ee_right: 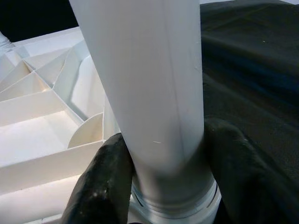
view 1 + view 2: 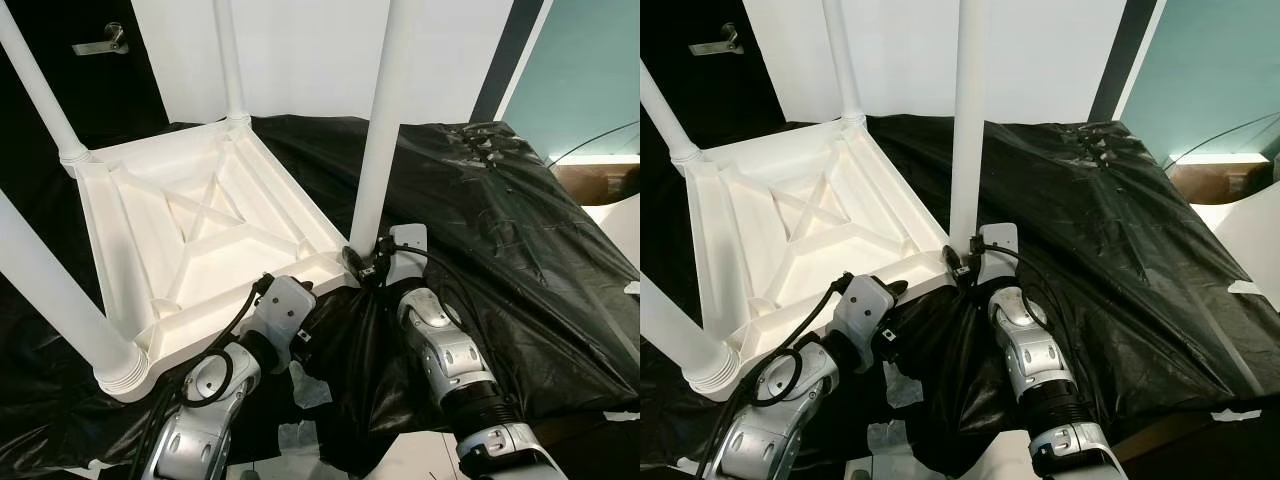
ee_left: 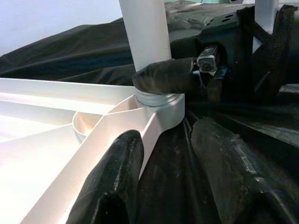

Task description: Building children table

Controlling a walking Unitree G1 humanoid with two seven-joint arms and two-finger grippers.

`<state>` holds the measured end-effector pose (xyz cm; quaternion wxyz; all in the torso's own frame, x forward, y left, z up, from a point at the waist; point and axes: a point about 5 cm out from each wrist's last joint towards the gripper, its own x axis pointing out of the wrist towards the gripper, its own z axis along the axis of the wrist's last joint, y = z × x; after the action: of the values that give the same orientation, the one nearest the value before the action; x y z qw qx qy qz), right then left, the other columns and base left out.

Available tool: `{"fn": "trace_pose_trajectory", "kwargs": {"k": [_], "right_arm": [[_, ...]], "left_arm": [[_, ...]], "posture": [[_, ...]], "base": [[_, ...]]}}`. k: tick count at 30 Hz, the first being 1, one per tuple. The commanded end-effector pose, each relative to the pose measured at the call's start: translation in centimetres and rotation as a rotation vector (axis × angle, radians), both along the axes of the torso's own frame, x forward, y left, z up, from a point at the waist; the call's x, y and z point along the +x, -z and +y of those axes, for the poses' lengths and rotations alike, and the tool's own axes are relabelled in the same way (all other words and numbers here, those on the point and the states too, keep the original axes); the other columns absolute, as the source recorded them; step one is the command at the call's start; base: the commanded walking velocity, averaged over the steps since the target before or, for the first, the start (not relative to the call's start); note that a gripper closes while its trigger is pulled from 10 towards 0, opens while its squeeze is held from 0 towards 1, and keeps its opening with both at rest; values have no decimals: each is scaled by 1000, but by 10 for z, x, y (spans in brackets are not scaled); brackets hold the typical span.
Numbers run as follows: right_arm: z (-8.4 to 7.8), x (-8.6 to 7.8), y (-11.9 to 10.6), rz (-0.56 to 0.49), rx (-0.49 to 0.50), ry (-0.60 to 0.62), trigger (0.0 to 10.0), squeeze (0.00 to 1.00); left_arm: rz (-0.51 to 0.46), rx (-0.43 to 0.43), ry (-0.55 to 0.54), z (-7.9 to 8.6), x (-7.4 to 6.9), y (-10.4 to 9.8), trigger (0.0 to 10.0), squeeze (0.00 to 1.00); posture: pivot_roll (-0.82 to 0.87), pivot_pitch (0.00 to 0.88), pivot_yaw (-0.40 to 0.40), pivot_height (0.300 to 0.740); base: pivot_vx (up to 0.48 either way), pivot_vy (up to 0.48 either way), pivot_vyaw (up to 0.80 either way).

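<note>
A white plastic children's table [image 2: 200, 215] lies upside down on a black sheet, its ribbed underside facing up. Four white legs stand in its corners. My right gripper [image 1: 161, 179] is shut on the near-right leg [image 2: 383, 130] just above its threaded base at the corner socket [image 3: 161, 109]. One right finger [image 3: 163, 77] wraps that leg in the left wrist view. My left gripper [image 3: 173, 172] is open low at the table's front rim, close to the same corner. One finger [image 3: 112, 186] rests against the rim, the other [image 3: 233, 177] over the sheet.
The crinkled black plastic sheet [image 2: 500, 230] covers the surface around the table and rises to the right. The near-left leg [image 2: 60, 300] stands close to my left arm. A dark door with a handle [image 2: 100, 42] is behind, and a cardboard box [image 2: 590, 180] sits far right.
</note>
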<state>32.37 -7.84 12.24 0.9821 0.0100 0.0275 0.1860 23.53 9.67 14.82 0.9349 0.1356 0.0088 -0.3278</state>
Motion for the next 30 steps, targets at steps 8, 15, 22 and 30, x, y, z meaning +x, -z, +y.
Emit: {"fn": "trace_pose_trajectory", "kwargs": {"k": [8,15,22,30], "right_arm": [[-23,-3,-7,-10,5,-131,10000,1000],[-49,17,-23,-44,-73,-339,10000,0],[-49,34,-34,-54,-158,-530,10000,0],[-36,39,-36,-31,-210,-661,10000,0]], "left_arm": [[-3,-4,-20,0,3,-2,10000,0],[-8,-6,-22,-1,5,-2,10000,0],[-16,-8,-26,-1,7,-3,10000,0],[-28,-9,-34,1,10,-6,10000,0]], "posture": [[115,32,-76,740],[113,29,-77,740],[123,15,-80,740],[134,3,-85,740]], "base": [[0,0,0],[0,0,0],[0,0,0],[0,0,0]]}}
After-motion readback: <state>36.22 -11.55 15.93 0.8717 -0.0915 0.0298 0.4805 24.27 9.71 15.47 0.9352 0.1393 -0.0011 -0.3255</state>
